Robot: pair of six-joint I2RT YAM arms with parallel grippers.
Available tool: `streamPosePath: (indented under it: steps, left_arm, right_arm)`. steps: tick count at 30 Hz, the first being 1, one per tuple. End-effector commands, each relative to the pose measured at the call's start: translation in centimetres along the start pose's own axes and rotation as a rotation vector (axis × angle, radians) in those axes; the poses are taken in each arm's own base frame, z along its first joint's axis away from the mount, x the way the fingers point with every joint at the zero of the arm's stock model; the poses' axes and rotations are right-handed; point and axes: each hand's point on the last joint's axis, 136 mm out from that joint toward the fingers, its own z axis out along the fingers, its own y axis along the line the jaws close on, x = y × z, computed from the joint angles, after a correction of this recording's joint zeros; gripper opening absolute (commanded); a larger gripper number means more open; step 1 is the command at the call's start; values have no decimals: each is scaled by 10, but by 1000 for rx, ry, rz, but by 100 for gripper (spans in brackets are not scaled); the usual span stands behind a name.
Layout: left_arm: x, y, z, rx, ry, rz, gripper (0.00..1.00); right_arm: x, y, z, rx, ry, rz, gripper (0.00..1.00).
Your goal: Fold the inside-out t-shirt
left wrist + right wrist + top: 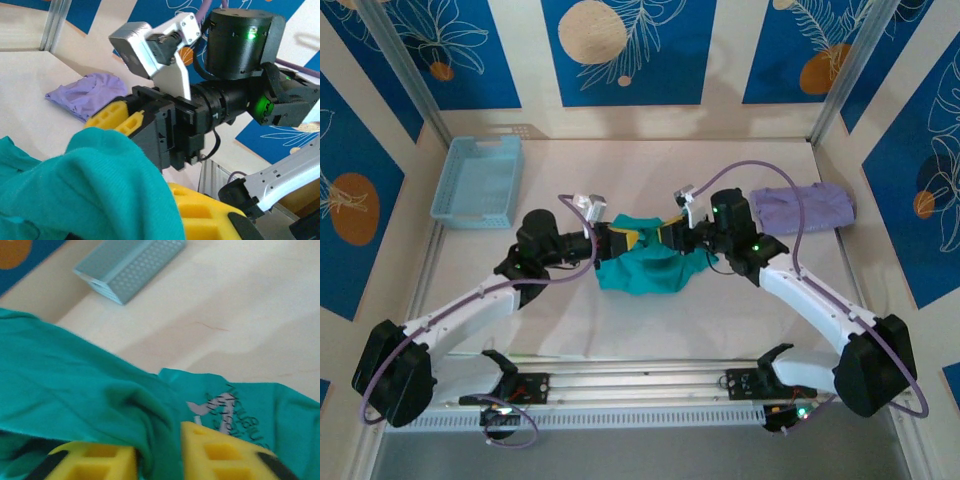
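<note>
Count, left to right: one pale blue basket, one inside-out t-shirt, one lavender garment; two arms.

Basket sits at the desk's far left, upright, its floor visible all across. The t-shirt hangs from the left pincer over mid-desk, well apart from the basket. The lavender garment lies folded at far right, clear of the teal cloth.

Left arm reaches from the near-left corner in toward centre, forearm raised. Left pincer meets the shirt's upper left edge, closed tight on the teal cloth, which drapes over it in the wrist view.

Right arm mirrors it from the near-right corner. Right pincer is at the shirt's upper right edge, narrowly parted, with a fold of teal cloth between its yellow fingers; cannot tell whether it pinches. Grey lettering shows on the cloth just beyond.
</note>
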Motion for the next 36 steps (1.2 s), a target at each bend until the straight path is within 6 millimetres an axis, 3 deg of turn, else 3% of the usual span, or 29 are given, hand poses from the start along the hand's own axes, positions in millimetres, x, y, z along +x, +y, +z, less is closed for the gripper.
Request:
streamPosePath:
  steps: [1, 5, 9, 12, 16, 19, 24, 33, 36]
  left_arm:
    - [-15, -9, -5, 32, -50, 39, 0]
    - [-14, -1, -8, -22, -59, 47, 0]
    - [-13, 4, -9, -55, -54, 50, 0]
    - [-11, 5, -9, -59, -46, 47, 0]
    - [-10, 4, -10, -54, -41, 48, 0]
    - [-10, 3, -10, -49, -40, 49, 0]
    - [-9, 1, -10, -38, -35, 48, 0]
    - [-7, 1, -10, -36, -34, 48, 0]
    - [-8, 1, -10, -37, -35, 48, 0]
  right_arm:
    - [1, -17, -12, 138, 39, -18, 35]
    - [-2, -4, -36, 118, -2, -100, 44]
    - [-6, 40, -53, -89, -89, -211, 46]
    - [-7, 72, -56, -260, -120, -256, 44]
    - [-12, 97, -49, -388, -132, -296, 39]
    - [-17, 97, -36, -398, -111, -281, 34]
    - [-17, 88, -18, -388, -89, -276, 36]
    - [-27, 87, -12, -403, -96, -281, 38]
    - [-29, 89, -15, -421, -101, -290, 28]
